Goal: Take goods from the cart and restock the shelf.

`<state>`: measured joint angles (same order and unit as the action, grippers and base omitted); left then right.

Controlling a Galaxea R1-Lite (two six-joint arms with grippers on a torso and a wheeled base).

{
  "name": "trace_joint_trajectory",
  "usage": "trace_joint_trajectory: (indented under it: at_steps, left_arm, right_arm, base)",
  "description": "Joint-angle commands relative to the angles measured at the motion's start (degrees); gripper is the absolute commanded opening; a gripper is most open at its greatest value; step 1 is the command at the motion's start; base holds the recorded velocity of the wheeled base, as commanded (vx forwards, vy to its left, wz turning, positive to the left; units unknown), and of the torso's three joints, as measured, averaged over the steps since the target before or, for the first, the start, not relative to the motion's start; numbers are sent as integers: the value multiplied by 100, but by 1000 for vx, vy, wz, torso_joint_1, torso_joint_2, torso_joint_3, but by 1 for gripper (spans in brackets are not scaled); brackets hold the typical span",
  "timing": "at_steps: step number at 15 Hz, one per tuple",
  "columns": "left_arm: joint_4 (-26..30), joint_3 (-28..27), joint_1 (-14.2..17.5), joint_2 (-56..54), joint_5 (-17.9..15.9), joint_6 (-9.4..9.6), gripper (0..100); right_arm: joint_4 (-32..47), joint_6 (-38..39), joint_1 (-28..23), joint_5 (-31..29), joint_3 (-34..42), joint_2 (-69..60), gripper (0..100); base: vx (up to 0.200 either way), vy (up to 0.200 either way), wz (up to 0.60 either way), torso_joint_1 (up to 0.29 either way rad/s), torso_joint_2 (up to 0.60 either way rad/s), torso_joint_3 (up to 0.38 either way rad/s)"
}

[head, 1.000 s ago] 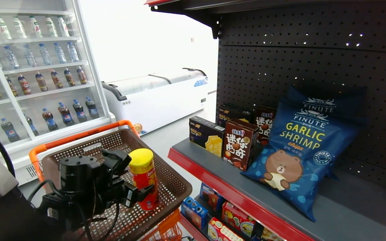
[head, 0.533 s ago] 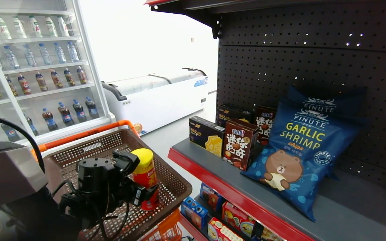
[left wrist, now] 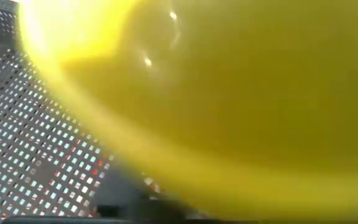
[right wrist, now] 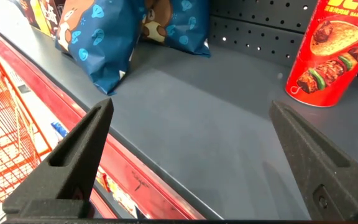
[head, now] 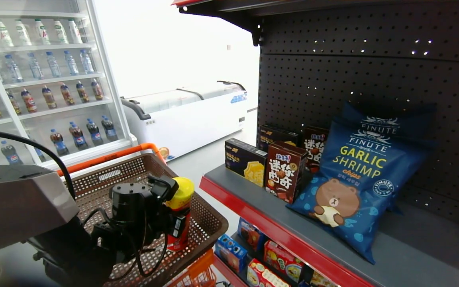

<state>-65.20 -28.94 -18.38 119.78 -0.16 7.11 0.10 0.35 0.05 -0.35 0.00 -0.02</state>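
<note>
Head view: the left gripper (head: 172,210) is clamped on a red cylindrical snack can (head: 182,195) with a yellow plastic lid. The can leans slightly to the right inside the brown perforated plastic basket (head: 209,217) of an orange-handled cart (head: 106,158) — whether its base touches the basket floor cannot be told. To the right stands the grey metal shelf (head: 253,207) with a red front edge, carrying dark brown cartons (head: 285,171) at its left end and blue chip bags (head: 353,187) just beside them. Left wrist view: the can's yellow lid (left wrist: 229,93) sits close before the camera, basket mesh (left wrist: 36,155) behind it. Right wrist view: the right gripper (right wrist: 188,115) hovers over the shelf deck (right wrist: 216,168), its black fingers (right wrist: 73,162) spread wide apart — a red paper tube printed with skewers (right wrist: 328,56) stands upright towards the shelf's right end, well apart from the blue bags (right wrist: 104,37).
</note>
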Motion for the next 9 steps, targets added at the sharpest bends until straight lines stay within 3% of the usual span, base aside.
trace_joint_trajectory:
  at_steps: [1,2,4,5,6,8,9]
  left_arm:
    - [253,-15,1,-78,16,1,0]
    - [367,-77,-7,-263,7,-16,0]
    - [429,-112,-69,-667,-54,-306,0]
    - [587,-156,-34,-799,-54,-350,0]
    - [1325,-375,-25,-1142,-54,-298,0]
    - [2239,-824,1,-1546,-81,-333,0]
    - [2380,-956,10,-1634,-90,-333,0]
  right_arm:
    - [-1,0,4,0,0,2,100]
    - [-1,0,4,0,0,2,100]
    - [-1,0,4,0,0,2,100]
    - [-1,0,4,0,0,2,100]
    - [-1,0,4,0,0,2,100]
    - [-1,0,4,0,0,2,100]
    - [-1,0,4,0,0,2,100]
  base:
    - [0,0,0,0,0,0]
    - [0,0,0,0,0,0]
    - [0,0,0,0,0,0]
    - [0,0,0,0,0,0]
    - [0,0,0,0,0,0]
    - [0,0,0,0,0,0]
    - [0,0,0,0,0,0]
